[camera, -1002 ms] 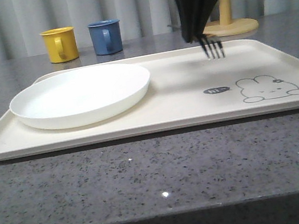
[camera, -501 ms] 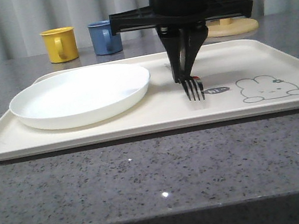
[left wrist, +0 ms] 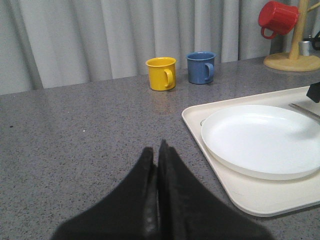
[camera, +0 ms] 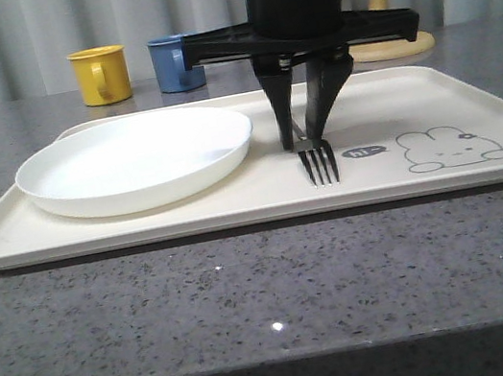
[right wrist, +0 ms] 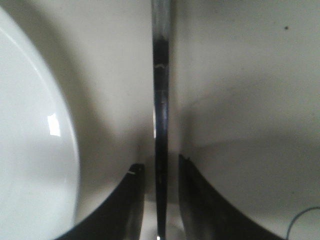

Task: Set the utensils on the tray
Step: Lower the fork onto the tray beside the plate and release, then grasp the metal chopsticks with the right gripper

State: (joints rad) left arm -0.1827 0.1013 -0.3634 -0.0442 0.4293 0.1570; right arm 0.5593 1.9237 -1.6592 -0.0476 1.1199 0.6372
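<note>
Fork: lies on the tray, tines toward the camera, between the white plate and the "hi" bubble.
Handling: thin, stiff, polished steel; likely light and slippery, best taken across the handle.
Right gripper: points straight down over the handle, fingers slightly apart either side, apparently not pinching.
Left gripper: fingers pressed together, empty, well above the grey counter, well apart from the tray.

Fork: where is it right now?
In the front view the fork lies on the tray, just right of the white plate and left of the "hi" bubble, between the right tool's parted fingers.
</note>
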